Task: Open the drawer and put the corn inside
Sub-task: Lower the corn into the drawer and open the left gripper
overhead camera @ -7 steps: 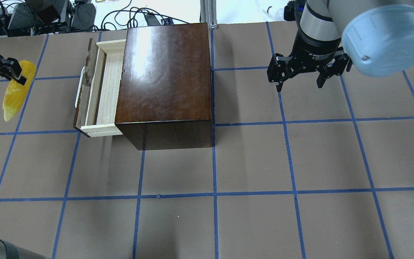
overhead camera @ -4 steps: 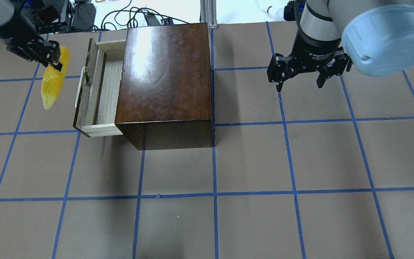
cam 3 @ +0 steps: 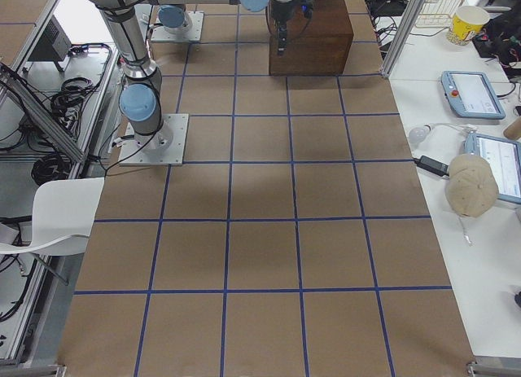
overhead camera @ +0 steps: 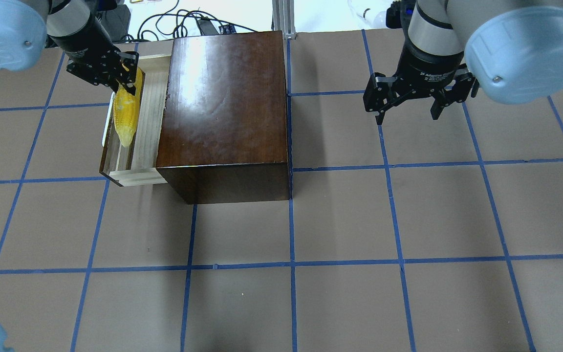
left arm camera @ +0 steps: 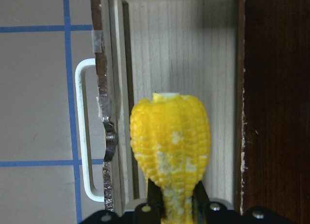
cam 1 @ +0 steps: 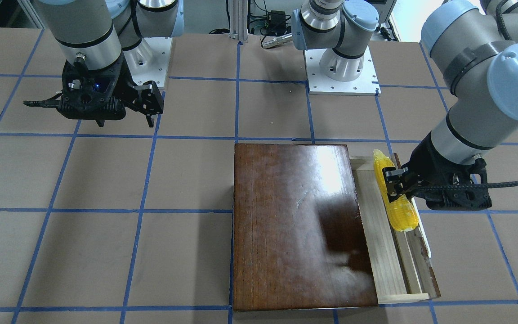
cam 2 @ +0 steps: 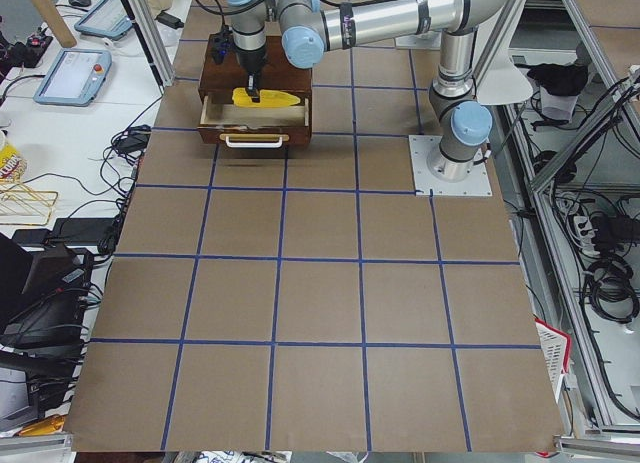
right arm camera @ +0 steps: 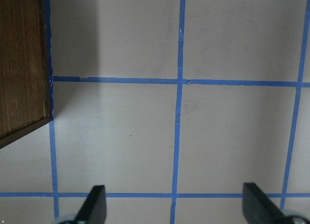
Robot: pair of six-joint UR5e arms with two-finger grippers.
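The drawer [overhead camera: 147,127] is pulled open from the left side of the dark-brown box [overhead camera: 225,102]. Its pale-wood floor [left arm camera: 193,64] and white loop handle [left arm camera: 82,137] show in the left wrist view. My left gripper [overhead camera: 126,87] is shut on the yellow corn [overhead camera: 126,115] and holds it lengthwise above the open drawer, near its front panel. The corn also shows in the front view [cam 1: 398,198] and the left wrist view [left arm camera: 170,141]. My right gripper [overhead camera: 407,115] is open and empty, above the table to the right of the box.
The brown table [overhead camera: 311,293] is marked with a grid of blue tape. The box [cam 1: 295,225] stands near the table's far edge. Cables and equipment [overhead camera: 115,19] lie beyond that edge. The box's corner [right arm camera: 24,64] shows in the right wrist view.
My left gripper has carried the corn to the right, from beyond the drawer's handle to over the open drawer. The right arm and the drawer have not moved.
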